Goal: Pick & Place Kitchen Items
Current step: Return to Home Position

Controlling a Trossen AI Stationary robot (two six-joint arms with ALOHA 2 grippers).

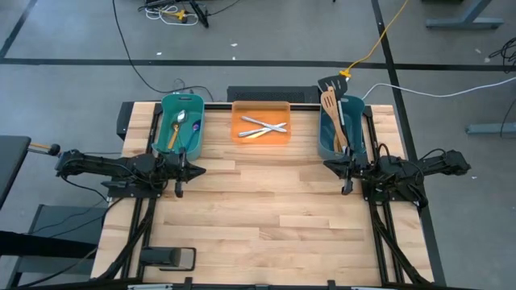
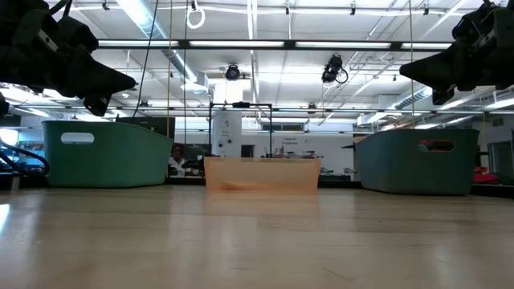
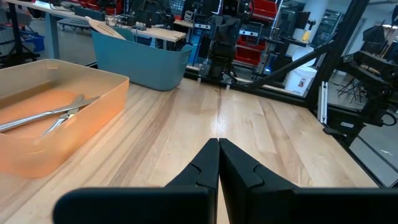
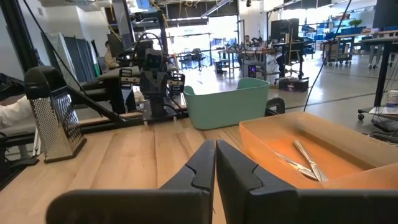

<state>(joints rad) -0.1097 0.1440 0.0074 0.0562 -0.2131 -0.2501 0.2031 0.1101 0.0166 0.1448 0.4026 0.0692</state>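
My left gripper (image 1: pixel 198 169) and right gripper (image 1: pixel 329 166) are clenched, empty. Silver cutlery (image 1: pixel 262 126) lies in the orange tray (image 1: pixel 260 103) between them. Spoons (image 1: pixel 179 125) are in the left tub (image 1: pixel 164 121) just beside my left gripper, wooden spatulas (image 1: pixel 330 106) in the right tub (image 1: pixel 359 129).

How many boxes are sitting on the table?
3. A green tub at the back left, an orange tray in the back middle, and a blue tub at the back right. The overhead view shows no more boxes hidden anywhere.
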